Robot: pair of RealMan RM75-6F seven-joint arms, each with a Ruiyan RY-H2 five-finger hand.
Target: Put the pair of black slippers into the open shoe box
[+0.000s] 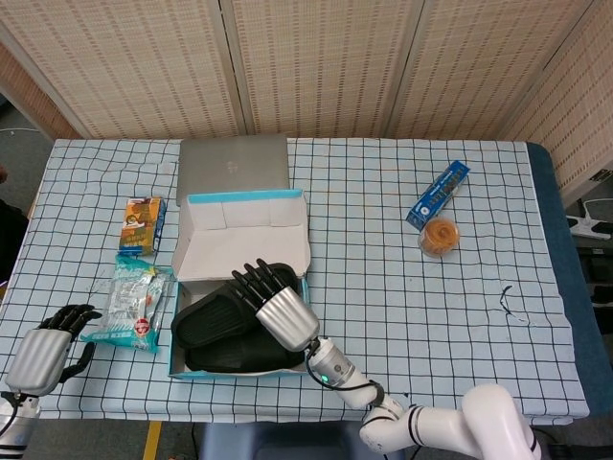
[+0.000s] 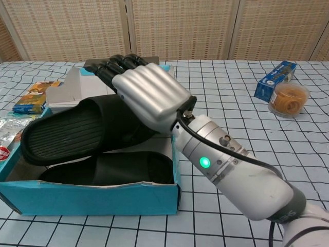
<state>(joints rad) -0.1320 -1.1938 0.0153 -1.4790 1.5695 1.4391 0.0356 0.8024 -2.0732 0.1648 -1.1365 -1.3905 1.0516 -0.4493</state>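
Right hand [image 1: 284, 316] hovers over the open shoe box [image 1: 297, 203], its dark fingers [image 2: 117, 67] fanned apart above the upper of the two black slippers [image 2: 77, 134] and, as far as either view shows, gripping nothing, though whether the palm touches the slipper's strap cannot be told because the hand covers it. Both slippers lie inside the teal box, one stacked on the other: the top slipper rests tilted, its ribbed sole end pointing toward the robot's left and riding up near the box's left wall, while the lower slipper [image 2: 110, 169] lies flat along the near wall. Their long axes run roughly across the box, left to right, directly beneath and slightly left of the right hand, so any settling push would go down and leftward. Left hand [image 1: 43, 347] sits well apart at the table's near left corner, fingers loosely curled and spread with nothing in them, far less well placed than the right. Beside the box on the left lie a snack packet [image 1: 129, 307] and a small carton [image 1: 144, 222]; a grey laptop [image 1: 233, 166] sits just behind the box flap, and a blue box [image 1: 438, 193] with a tub of rubber bands [image 1: 441, 236] stands far to the right. Judged from this layout, the task looks nearly finished, with only the top slipper left to seat level.
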